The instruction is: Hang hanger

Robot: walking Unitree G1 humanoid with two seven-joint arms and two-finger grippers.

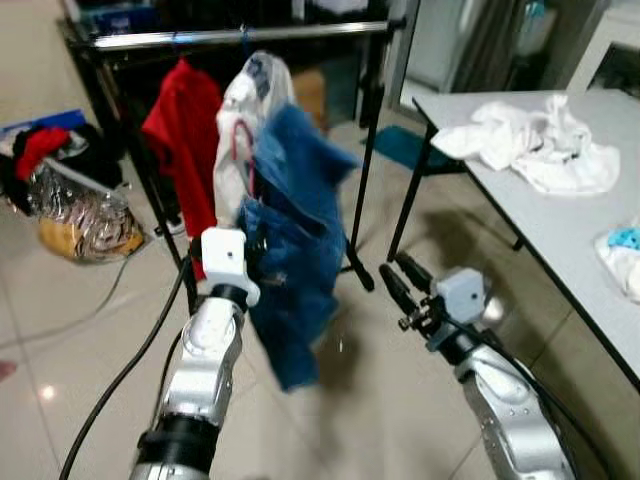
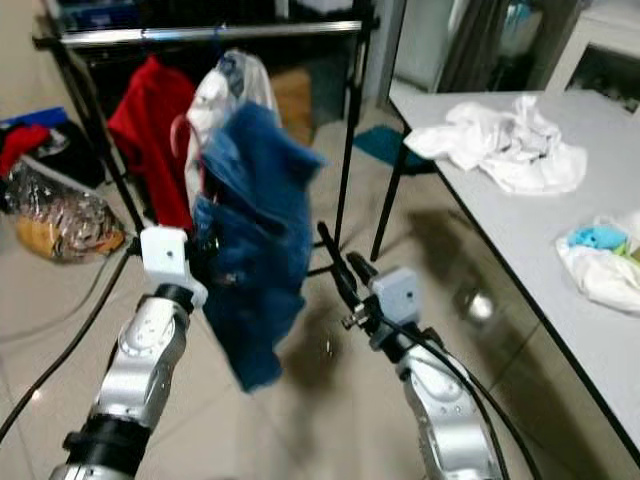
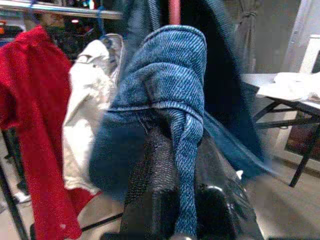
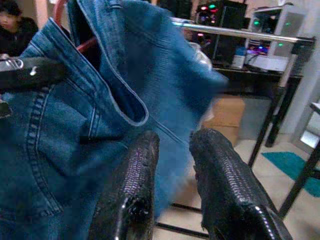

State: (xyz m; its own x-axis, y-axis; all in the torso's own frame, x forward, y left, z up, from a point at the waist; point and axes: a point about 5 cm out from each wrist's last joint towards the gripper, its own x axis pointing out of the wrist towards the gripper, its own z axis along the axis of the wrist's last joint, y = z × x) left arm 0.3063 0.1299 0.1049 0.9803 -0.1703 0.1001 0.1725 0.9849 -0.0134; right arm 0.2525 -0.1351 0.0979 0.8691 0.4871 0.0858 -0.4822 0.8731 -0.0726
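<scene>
Blue denim on the jeans [image 1: 295, 250], with paler blue stitching along the seams and a red hanger [image 4: 87, 44] peeking out above. Plain red for the shirt [image 1: 185, 140] on the silver rail [image 1: 240, 36], off-white for the garment [image 1: 245, 110] beside it. White for the crumpled cloth [image 1: 535, 145] on the pale grey table [image 1: 570, 235]. Black textured fingers on the right gripper [image 4: 172, 170], silver on both arms. Beige glossy tiles on the floor [image 1: 70, 340].
</scene>
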